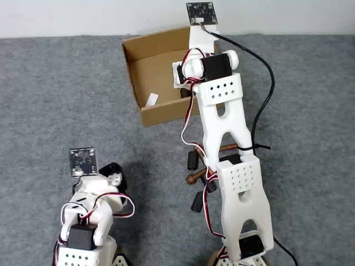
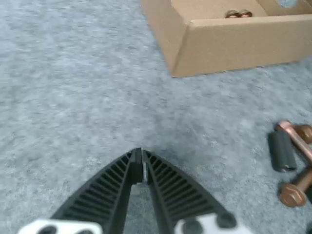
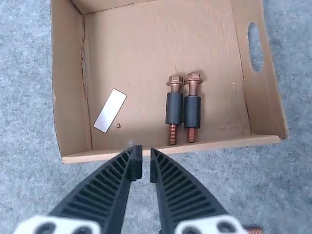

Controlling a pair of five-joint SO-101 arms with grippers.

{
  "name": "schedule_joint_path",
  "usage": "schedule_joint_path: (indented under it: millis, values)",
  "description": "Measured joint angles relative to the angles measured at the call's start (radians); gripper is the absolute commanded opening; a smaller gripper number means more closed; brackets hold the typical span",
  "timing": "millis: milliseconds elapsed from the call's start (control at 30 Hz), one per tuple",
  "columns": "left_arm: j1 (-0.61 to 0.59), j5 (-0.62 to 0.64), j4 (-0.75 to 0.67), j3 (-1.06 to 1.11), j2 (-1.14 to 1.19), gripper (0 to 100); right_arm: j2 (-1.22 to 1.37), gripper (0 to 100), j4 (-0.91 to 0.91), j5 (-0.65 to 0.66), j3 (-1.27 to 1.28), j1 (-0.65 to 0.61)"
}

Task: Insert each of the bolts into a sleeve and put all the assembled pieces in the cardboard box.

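Grey carpet [image 1: 55, 111]; box [image 3: 68, 97] label [image 3: 110, 110] seemingly blank; left fingers [image 2: 114, 183] closed, right fingers [image 3: 109, 180] narrow.

Grey-matted bench [image 1: 310, 111] under soft, even light

A mottled grey mat [image 1: 61, 94] with a fibrous, felt-like nap covers the bench in the high view from 9 o'clock across to 3 o'clock and down to 6 o'clock. At 12 o'clock it ends in a straight edge, and beyond runs a plain white band [image 1: 83, 16], wall or bare surface, which of the two cannot be told. Shadows on the mat are faint and soft-edged.
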Motion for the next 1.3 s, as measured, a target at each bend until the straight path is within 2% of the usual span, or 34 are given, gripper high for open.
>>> schedule_joint_path:
  millis: [167,333,433,600,700,1100,1300]
  values:
    - [-0.018,0.002,-0.005,0.000,0.000,1,-0.092,1.1,0.000,0.000,0.146,0.003]
    - [-0.018,0.002,-0.005,0.000,0.000,1,-0.344,1.2,0.000,-0.011,0.566,0.003]
    - [-0.017,0.002,-0.005,0.000,0.000,1,-0.473,2.2,0.000,-0.064,0.824,0.003]
    - [-0.017,0.002,-0.005,0.000,0.000,1,-0.528,16.6,0.000,-0.129,1.085,-0.003]
    - [-0.017,0.002,-0.005,0.000,0.000,1,-0.529,23.0,0.000,-0.153,1.128,-0.035]
    - [-0.017,0.002,-0.005,0.000,0.000,1,-0.348,23.0,-0.101,-0.160,1.132,-0.098]
    - [-0.017,0.002,-0.005,0.000,0.000,1,-0.292,14.3,-0.146,-0.160,1.132,-0.129]
